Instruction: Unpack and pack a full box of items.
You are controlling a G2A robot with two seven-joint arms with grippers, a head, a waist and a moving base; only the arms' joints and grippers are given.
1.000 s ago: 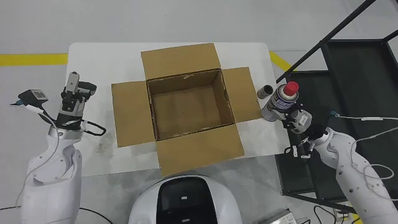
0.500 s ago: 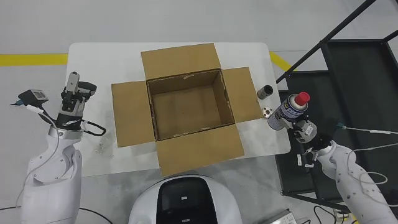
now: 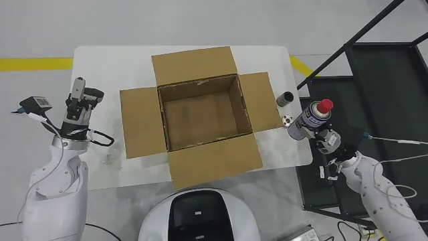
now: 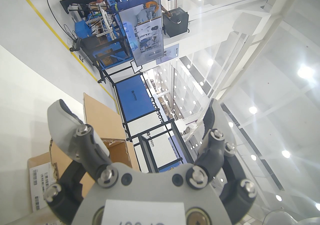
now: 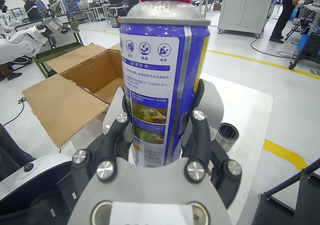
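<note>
Top view shows you the open cardboard box (image 3: pixel 204 117) in the middle of the white bench (image 3: pixel 107 60), with all four flaps folded outward. Your right tool (image 3: pixel 306 130) is clamped around the lower body of a blue spray can (image 3: pixel 311 115) with a red cap. It holds the can upright at the bench's right edge, near the box's right flap. A small metal sleeve (image 3: pixel 285 98) lies on the bench just beside the can. Your left tool (image 3: pixel 79 88) sits at the bench's left edge, well apart from the box, its fingers (image 4: pixel 62 121) spread wide.
</note>
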